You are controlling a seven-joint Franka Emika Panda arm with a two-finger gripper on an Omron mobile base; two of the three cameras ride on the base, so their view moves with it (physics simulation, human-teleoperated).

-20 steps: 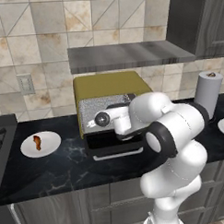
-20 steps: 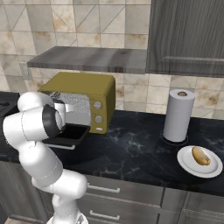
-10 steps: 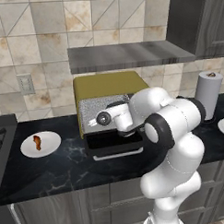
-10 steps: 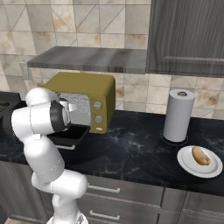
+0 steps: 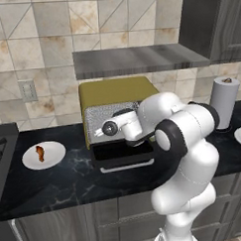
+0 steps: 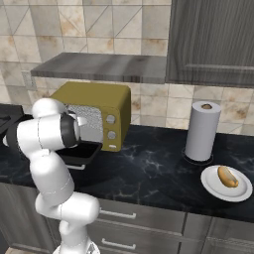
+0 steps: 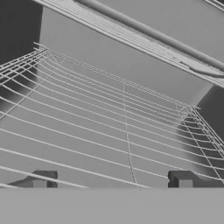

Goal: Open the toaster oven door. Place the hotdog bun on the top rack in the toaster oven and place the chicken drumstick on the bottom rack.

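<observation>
Since a second ago the arm has moved its elbow slightly up in the left base view, while the base cameras have not shifted and the plates sit where they were. Its gripper [image 7: 112, 183] now looks into the toaster oven [image 5: 116, 95], with the wire racks fanning out ahead of the two spread fingertips [image 7: 40, 179]; the jaws are wide apart and hold nothing.

The toaster oven door [image 5: 123, 154] is already down, lying roughly flat on the counter [image 6: 154, 171] in front of the oven with its pale handle along the near edge, so the opening step looks done.

What the coming move turns on is direction. In the right base view the hotdog bun [image 6: 227, 176] lies on a white plate [image 6: 212, 184] far off at about 3 o'clock from the oven, beyond the paper towel roll [image 6: 202, 130], well apart from the hand. Its long axis runs from the upper left to the lower right of that plate (so the jaws would want to close across the short way). The chicken drumstick [image 5: 40, 152] sits on another plate [image 5: 53, 150] on the opposite side, at about 9 o'clock from the oven in the left base view, and is nearer the hand than the bun is. I judge the hand must back out of the oven mouth and swing far to the bun's side first.
</observation>
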